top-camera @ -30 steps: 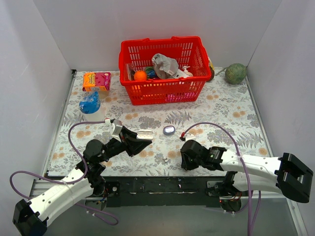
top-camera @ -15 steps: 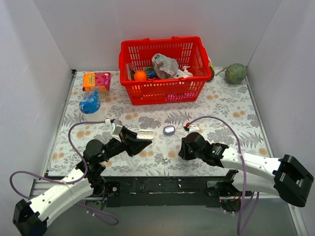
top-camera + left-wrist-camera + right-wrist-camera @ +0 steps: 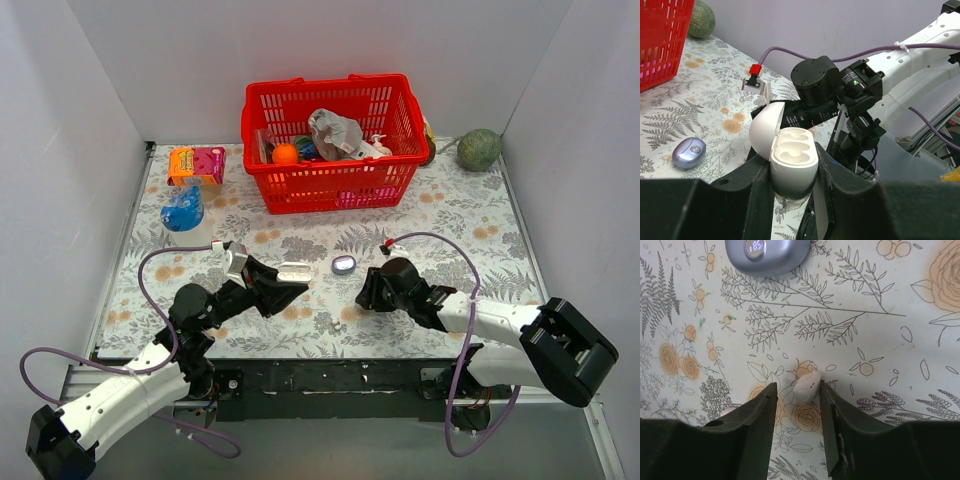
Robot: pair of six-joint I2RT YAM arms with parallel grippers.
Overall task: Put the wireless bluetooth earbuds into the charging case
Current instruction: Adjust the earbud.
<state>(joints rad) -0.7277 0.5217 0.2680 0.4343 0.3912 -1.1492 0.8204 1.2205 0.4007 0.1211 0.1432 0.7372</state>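
Lower centre of the left wrist view, the left gripper is clenched on the white case, lid flipped back, both sockets showing. The right gripper stands released astride the pale bud, which lies mid-frame on the cloth. Open cloth lies ahead of it, with the grey case well apart at the top edge.

Floral table carries red basket, pink box, green melon, grey case and pale earbud.
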